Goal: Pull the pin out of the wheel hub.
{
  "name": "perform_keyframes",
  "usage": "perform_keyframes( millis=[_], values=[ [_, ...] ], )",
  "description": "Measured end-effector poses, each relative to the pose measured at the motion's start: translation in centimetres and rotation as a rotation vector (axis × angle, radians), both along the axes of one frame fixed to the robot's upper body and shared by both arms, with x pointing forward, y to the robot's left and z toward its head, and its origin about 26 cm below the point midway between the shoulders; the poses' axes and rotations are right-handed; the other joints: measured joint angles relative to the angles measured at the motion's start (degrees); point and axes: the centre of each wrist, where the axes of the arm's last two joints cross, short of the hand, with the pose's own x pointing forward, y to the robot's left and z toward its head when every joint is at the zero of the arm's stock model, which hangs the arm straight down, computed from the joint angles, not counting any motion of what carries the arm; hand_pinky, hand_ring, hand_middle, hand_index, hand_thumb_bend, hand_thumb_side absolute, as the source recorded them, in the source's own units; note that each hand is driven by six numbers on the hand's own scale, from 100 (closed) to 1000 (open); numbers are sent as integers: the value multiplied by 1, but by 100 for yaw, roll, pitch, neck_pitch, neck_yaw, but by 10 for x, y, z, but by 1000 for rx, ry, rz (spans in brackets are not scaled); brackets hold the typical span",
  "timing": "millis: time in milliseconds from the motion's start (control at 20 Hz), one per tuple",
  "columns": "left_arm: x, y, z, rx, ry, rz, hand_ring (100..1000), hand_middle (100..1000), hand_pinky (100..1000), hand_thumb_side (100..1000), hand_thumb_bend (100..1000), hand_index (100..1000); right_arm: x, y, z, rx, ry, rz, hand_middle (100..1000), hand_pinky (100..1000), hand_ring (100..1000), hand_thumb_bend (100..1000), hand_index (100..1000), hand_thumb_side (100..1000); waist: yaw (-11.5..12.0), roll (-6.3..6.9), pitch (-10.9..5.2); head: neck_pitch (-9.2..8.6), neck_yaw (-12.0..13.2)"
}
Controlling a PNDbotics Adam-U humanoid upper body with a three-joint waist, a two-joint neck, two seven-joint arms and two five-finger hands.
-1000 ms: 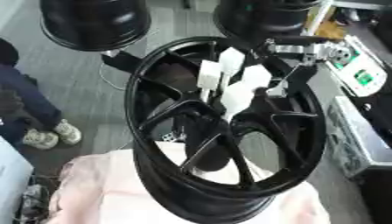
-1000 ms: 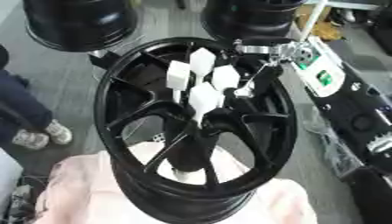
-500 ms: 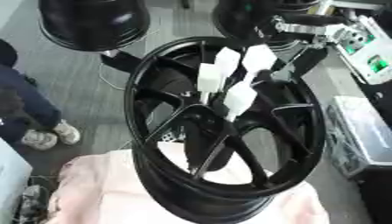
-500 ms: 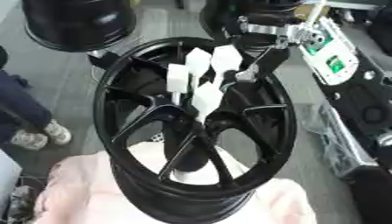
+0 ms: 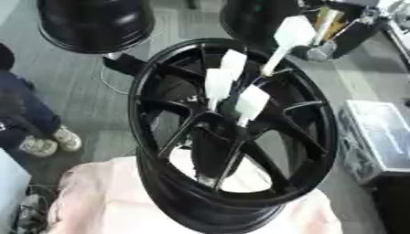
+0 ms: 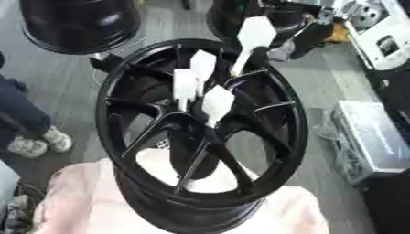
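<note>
A black wheel hub (image 5: 322,133) stands tilted on a pink cloth-covered stand (image 5: 104,196), filling the middle of both views. Three pins with white tags (image 5: 218,83) stick out of its centre. A fourth pin with a white tag (image 5: 293,31) hangs tilted above the hub's upper right rim, its thin stem pointing down toward the spokes and clear of the centre. My right hand (image 5: 336,40), dark with silver parts and blurred, comes in from the upper right and holds this pin near its stem. My left hand does not show.
Two more black wheels stand behind, one at the top left (image 5: 92,23) and one at the top (image 5: 252,13). A person's leg and shoe (image 5: 40,144) are at the left edge. A grey case (image 5: 383,137) lies to the right.
My right hand has drawn back up and to the right, taking the fourth tagged pin away from the hub's centre. The other three pins have stayed in place.
</note>
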Motion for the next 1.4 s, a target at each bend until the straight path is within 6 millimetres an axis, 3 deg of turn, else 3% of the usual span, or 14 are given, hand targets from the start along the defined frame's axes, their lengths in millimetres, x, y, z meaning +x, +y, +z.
perform_keyframes(
  millis=[150,300,650,800,850,900,1000,1200,1400],
  values=[
    [0,0,0,1,0,1,728,638,767,783,291,705,-8,-33,-3,61,-18,-119,688,752,631,165,352,224,-22,4,0,1,12],
    [0,0,0,2,1,5,728,638,768,783,290,705,-18,-72,-19,132,-10,-267,682,740,615,153,354,201,-26,13,0,1,41],
    [0,1,0,1,-1,12,728,638,767,782,290,705,-54,-154,-87,287,59,-609,677,720,598,126,396,194,-84,67,0,1,75],
    [0,2,0,1,-2,16,728,638,767,782,291,705,-74,-180,-125,354,96,-755,692,724,615,149,533,204,-104,73,0,1,74],
    [0,2,0,1,-2,16,728,638,767,782,291,705,-81,-187,-138,371,110,-804,700,725,620,163,580,220,-108,76,0,1,74],
    [0,2,0,1,-3,17,728,638,767,782,291,705,-88,-193,-152,383,126,-856,719,727,633,192,683,263,-108,80,0,1,73],
    [0,2,0,0,-3,21,728,638,767,783,291,705,-105,-204,-184,406,164,-968,794,748,689,312,850,422,-108,86,0,1,74],
    [-1,3,1,-1,-5,29,728,638,767,783,291,705,-135,-211,-237,476,187,-1178,835,753,717,314,897,507,-117,87,0,1,90],
    [-1,3,1,-1,-5,30,728,638,767,783,291,705,-150,-201,-269,616,106,-1313,831,740,705,281,891,534,-134,97,1,1,95]
  ],
)
